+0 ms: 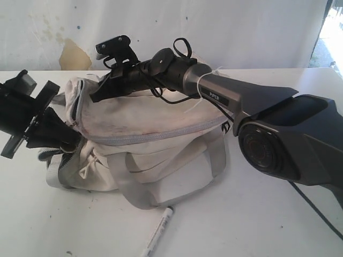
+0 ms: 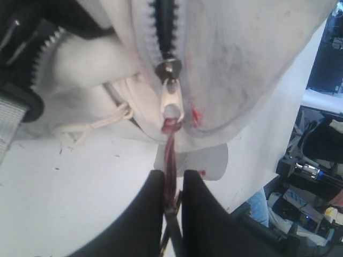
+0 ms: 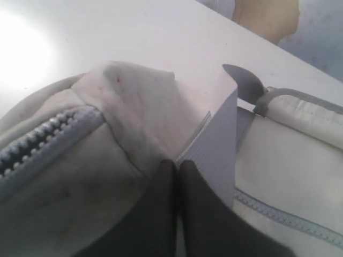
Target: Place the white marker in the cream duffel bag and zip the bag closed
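The zipper cord (image 2: 170, 147) is clamped in the left jaws, the cream duffel bag (image 1: 161, 124) braced by the clenched right jaws, the white marker (image 1: 159, 230) left outside.

Robot test station in a lab or workshop. Indicators: scuffed white table (image 1: 268, 225) before a stained white backdrop (image 1: 214, 32) (one tan patch (image 1: 74, 55)), a grey-and-black robot arm (image 1: 278, 120) labelled PIPER, and cabled electronics (image 2: 313, 214) crowded beyond the table's edge.

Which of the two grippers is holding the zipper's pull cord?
The left gripper pinches the reddish cord on the zipper pull; the right gripper pinches the bag.
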You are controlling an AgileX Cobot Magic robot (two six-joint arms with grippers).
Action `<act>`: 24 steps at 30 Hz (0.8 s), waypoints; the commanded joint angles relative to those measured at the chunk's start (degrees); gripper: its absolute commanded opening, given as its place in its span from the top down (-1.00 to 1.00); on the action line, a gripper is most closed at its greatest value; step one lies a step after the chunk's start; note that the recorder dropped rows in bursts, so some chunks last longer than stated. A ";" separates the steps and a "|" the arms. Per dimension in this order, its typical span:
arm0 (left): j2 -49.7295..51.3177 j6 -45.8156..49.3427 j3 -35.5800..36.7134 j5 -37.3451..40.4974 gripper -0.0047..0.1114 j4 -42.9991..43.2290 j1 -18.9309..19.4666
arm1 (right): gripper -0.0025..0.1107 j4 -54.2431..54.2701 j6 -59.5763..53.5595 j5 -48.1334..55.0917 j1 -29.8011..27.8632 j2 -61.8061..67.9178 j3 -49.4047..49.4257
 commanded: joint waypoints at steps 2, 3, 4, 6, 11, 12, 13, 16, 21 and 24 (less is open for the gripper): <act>-0.65 3.35 0.86 0.84 0.92 -2.57 -2.26 | 0.96 0.15 0.23 -4.55 -0.73 -0.61 -0.41; -0.65 3.61 0.86 0.84 0.92 -3.04 -2.26 | 0.96 0.15 0.23 -4.42 -0.73 -0.61 -0.41; -0.65 4.01 0.86 0.84 0.92 -3.31 -2.26 | 0.96 0.15 0.23 -4.15 -0.73 -0.61 -0.41; -0.65 4.70 0.86 0.84 0.92 -3.08 -2.26 | 0.96 0.15 0.23 -3.74 -0.73 -0.61 -0.41; -0.65 6.78 0.86 0.84 0.80 -2.84 -2.26 | 0.96 0.15 0.23 -4.09 -0.73 -0.61 -0.41; -0.65 7.08 0.75 0.84 0.72 -2.84 -2.26 | 0.96 0.15 0.23 -4.20 -0.73 -0.61 -0.41; -0.65 7.54 0.75 0.84 0.60 -3.04 -2.26 | 0.96 0.15 0.23 -3.92 -0.73 -0.61 -0.41; -0.65 7.89 0.75 0.84 0.17 -3.31 -2.15 | 0.95 0.15 0.23 -3.24 -0.73 -0.61 -0.41; -0.65 9.33 0.75 0.84 -0.34 -1.77 -2.15 | 0.60 0.15 0.23 -1.64 -0.73 -0.73 -0.41; -0.65 9.36 0.75 0.84 -0.38 -0.68 -2.15 | 0.25 -0.09 0.23 0.31 -0.73 -1.52 -0.41</act>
